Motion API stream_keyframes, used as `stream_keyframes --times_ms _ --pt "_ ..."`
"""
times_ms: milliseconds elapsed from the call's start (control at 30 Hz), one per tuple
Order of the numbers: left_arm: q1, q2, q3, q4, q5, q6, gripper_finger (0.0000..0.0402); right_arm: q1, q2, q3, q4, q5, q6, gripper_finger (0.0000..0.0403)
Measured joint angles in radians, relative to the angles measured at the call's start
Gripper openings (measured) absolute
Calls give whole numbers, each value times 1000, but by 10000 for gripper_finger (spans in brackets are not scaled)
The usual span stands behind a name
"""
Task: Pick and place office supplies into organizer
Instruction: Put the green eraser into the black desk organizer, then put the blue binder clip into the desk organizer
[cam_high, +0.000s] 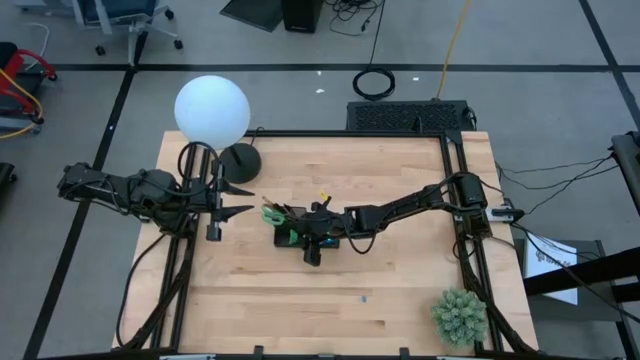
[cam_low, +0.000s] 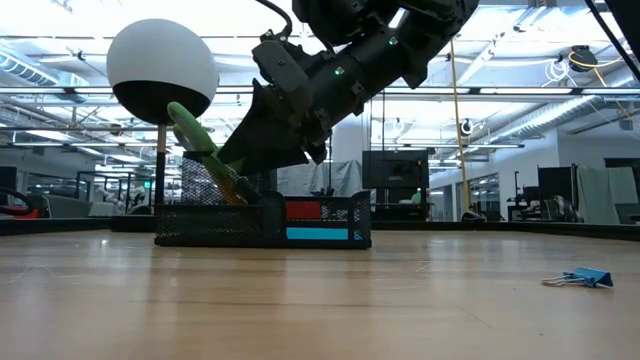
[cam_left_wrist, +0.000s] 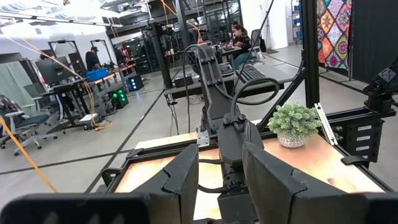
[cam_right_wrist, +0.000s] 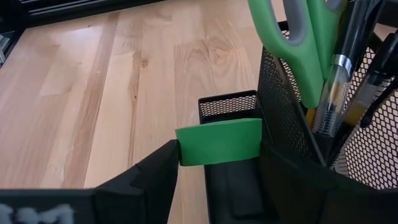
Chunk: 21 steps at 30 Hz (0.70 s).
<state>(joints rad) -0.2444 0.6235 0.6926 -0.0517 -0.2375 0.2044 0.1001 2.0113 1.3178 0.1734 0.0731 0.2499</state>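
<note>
The black mesh organizer (cam_high: 300, 228) stands mid-table. Green-handled scissors (cam_right_wrist: 298, 43) and pens (cam_right_wrist: 339, 74) stand slanted in its tall compartment. A green eraser (cam_right_wrist: 219, 142) sits over the low compartment (cam_right_wrist: 227, 106), tilted a little, between the fingertips of my right gripper (cam_right_wrist: 219, 152). That gripper reaches in from the table's right, slanting down, with its fingers apart. My left gripper (cam_high: 238, 200) waits open and level at the table's left, beside the lamp, touching nothing. My right gripper has the eraser's two short ends (cam_right_wrist: 180, 146) right at its fingers' inner sides. I cannot tell whether they touch it. The eraser's lower edge is hidden in the dark compartment, so what it rests on does not show.
A lamp with a white globe (cam_high: 211, 108) and round black base (cam_high: 240, 160) stands at the far left. A potted plant (cam_high: 459, 315) sits at the near right corner. A blue binder clip (cam_low: 580, 277) lies on the bare wood nearer the front.
</note>
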Motion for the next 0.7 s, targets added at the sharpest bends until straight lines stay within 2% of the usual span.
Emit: stream_keyframes --times_ms 333,700 --pt "0 0 0 0 0 0 131 0 0 0 1 1 24 210" --pt "0 0 0 0 0 0 131 0 0 0 1 4 23 258"
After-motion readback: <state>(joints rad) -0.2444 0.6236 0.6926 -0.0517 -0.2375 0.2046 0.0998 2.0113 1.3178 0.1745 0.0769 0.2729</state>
